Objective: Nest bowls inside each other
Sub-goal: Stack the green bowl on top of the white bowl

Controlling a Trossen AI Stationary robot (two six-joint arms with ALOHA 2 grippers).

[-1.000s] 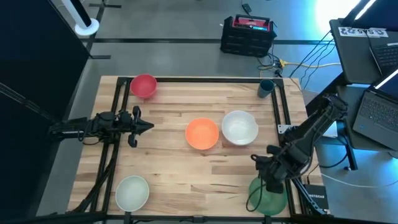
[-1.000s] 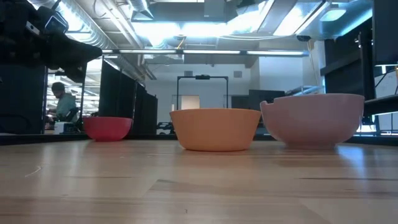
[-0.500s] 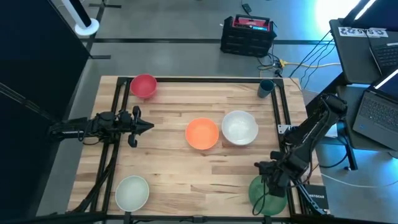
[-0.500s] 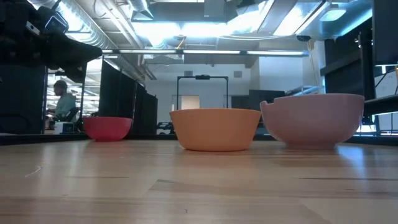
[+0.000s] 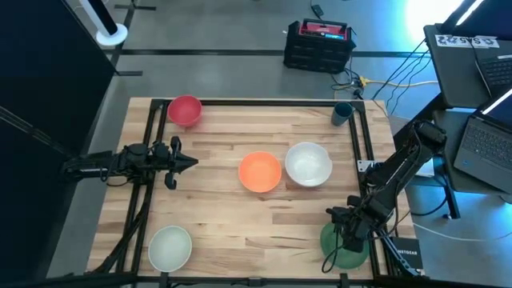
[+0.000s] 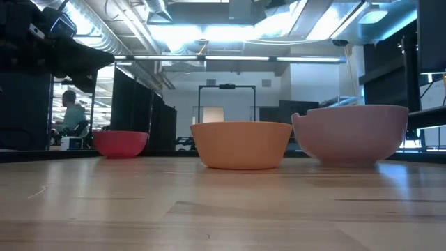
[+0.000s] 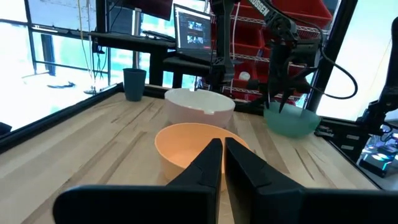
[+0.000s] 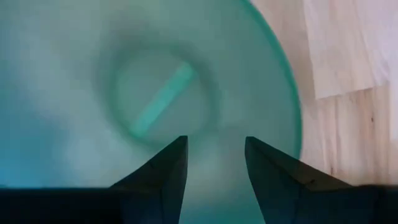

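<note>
Five bowls rest on their bases on the wooden table: red (image 5: 185, 110) at the far left, orange (image 5: 260, 172) and white (image 5: 308, 163) in the middle, pale mint (image 5: 170, 247) at the near left, dark green (image 5: 340, 248) at the near right. My right gripper (image 8: 214, 149) points down, open, over the inside of the dark green bowl (image 8: 155, 93), close to its rim; I see no touch. My left gripper (image 7: 222, 149) is shut and level above the table's left side, pointing at the orange bowl (image 7: 199, 146).
A small dark blue cup (image 5: 342, 113) stands at the far right corner. Black rails (image 5: 360, 136) run along the table's left, far and right sides. Laptops and cables lie off the right edge. Bare wood lies between the mint and dark green bowls.
My right gripper has sunk toward the dark green bowl, shifting a little toward the table's near edge, and has rolled slightly. The dark green bowl has shifted a little away from the table's near edge; the other bowls have stayed where they were.
</note>
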